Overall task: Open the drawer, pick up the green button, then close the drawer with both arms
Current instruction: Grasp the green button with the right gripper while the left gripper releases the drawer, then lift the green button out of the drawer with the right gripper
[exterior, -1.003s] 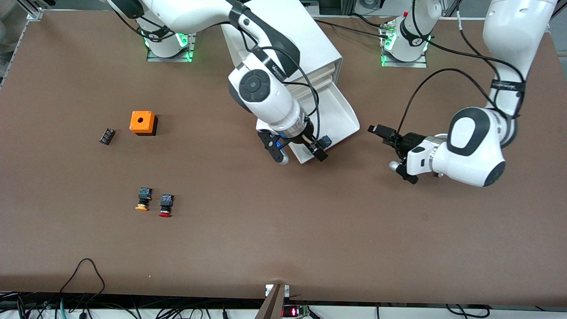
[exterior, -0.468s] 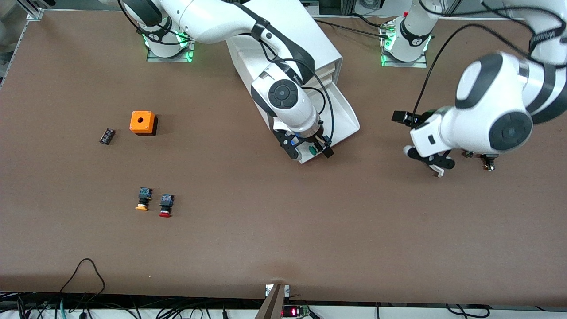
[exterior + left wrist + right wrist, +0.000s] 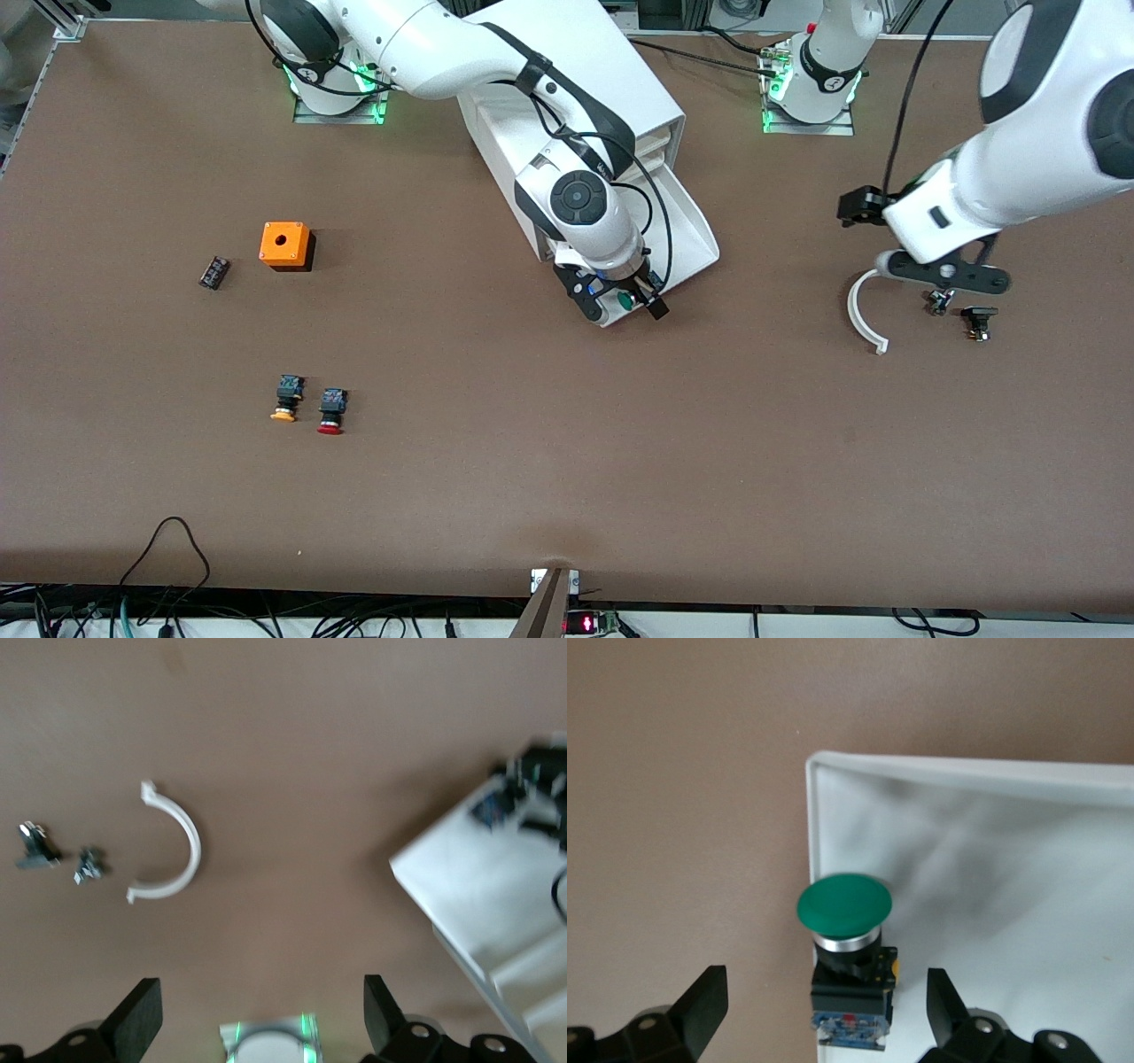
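The table (image 3: 567, 496) is a brown surface carrying all items. The cabinet (image 3: 611, 80) stands toward the robots' bases, between the two arms, with its upper drawers pushed in. The drawer (image 3: 687, 235), the bottommost one, is pulled out toward the front camera. The right arm (image 3: 461, 53) reaches from its base across the cabinet to the near end of the drawer. The left arm (image 3: 1045, 133) is raised over the table at its own end.

The right tool (image 3: 620, 301) is over the drawer's near corner with its fingers (image 3: 704, 1005) spread wide, one on each side of the button (image 3: 846, 948), not touching it. The button lies at the drawer's near rim, its green cap over the edge, its black-and-blue body inside the tray. The left tool (image 3: 257, 1019) hangs over bare table near the left arm's end, jaws wide and holding nothing.

An orange box (image 3: 285, 245) sits toward the right arm's end. A white curved clip (image 3: 861, 310) lies on the table under the left tool, with two small dark metal parts (image 3: 961, 312) beside it. An orange-capped button (image 3: 286, 398) and a red-capped button (image 3: 331, 410) lie side by side, nearer the front camera than the orange box. A small black part (image 3: 213, 271) lies beside the orange box
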Controlling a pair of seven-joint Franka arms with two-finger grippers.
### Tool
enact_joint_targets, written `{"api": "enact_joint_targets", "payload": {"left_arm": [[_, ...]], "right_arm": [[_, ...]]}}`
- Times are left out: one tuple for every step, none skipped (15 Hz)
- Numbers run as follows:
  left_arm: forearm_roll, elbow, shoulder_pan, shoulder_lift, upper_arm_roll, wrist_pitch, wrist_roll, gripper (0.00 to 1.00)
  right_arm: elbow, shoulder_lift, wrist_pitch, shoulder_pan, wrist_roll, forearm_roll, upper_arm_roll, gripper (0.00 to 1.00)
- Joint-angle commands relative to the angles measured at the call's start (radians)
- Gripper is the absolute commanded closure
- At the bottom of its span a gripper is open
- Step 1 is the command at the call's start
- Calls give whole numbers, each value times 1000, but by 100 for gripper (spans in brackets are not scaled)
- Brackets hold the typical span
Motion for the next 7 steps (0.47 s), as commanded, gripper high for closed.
{"api": "enact_joint_targets", "payload": {"left_arm": [[7, -220, 25, -176, 51, 218, 6, 0], [-4, -260, 53, -208, 51, 251, 8, 0], [-36, -271, 74, -225, 51, 250, 9, 0], [-62, -277, 85, -237, 51, 239, 8, 0], [-70, -274, 85, -244, 51, 230, 5, 0], [-68, -271, 87, -245, 51, 217, 6, 0], [-56, -262, 82, -245, 51, 184, 8, 0]], "right_arm": [[29, 19, 7, 20, 38, -18, -17, 1], [29, 20, 5, 25, 38, -18, -17, 5], [29, 18, 4, 26, 38, -20, -17, 13], [29, 18, 2, 26, 36, -20, -17, 27], [29, 18, 2, 26, 34, -27, -17, 46], [27, 18, 2, 26, 33, -34, -17, 59], [29, 18, 2, 26, 28, -32, -17, 79]]}}
